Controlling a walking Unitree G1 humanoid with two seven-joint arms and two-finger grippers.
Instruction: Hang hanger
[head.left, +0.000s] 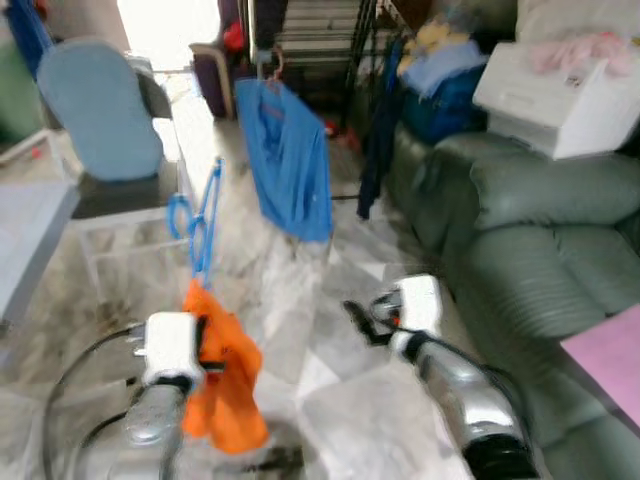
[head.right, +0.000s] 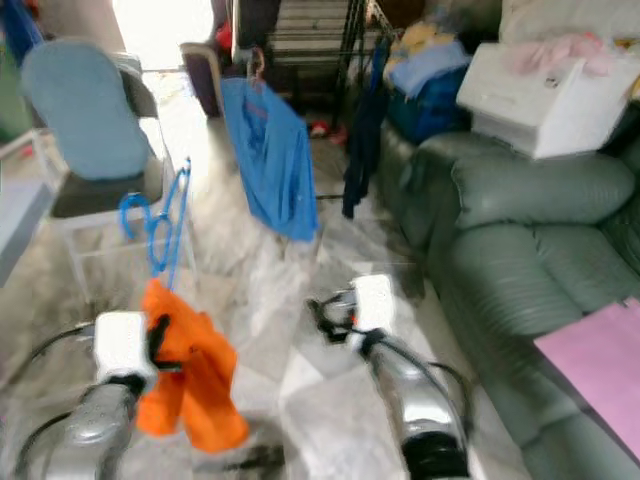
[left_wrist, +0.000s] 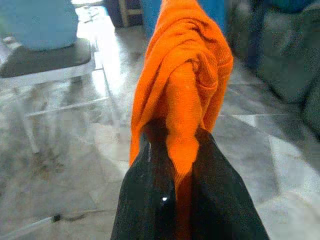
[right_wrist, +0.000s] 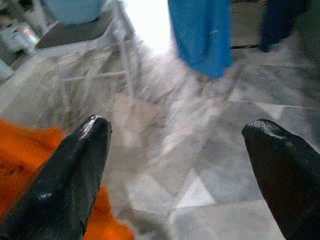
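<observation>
**Blue hanger with orange garment, held at near left**

Left gripper (left_wrist: 172, 165): near left, fingers pinching the orange cloth (head.left: 225, 375), which bunches between them and hangs down past the wrist.

Blue hanger (head.left: 200, 220): stands up out of the top of the orange cloth, above the left gripper, its loops in front of the chair.

Right gripper (right_wrist: 177, 150): near centre-right, over the marble floor (head.left: 350, 400), fingers spread wide apart with nothing between them.

Blue shirt (head.left: 290, 165): hangs at far centre from a dark rack (head.left: 320, 40).

Chair (head.left: 105, 130): far left, pale blue back, white frame.

Green sofa (head.left: 540, 240): right side, a white box (head.left: 560, 100) on its far end; a pink sheet (head.left: 610, 365) at near right.
</observation>
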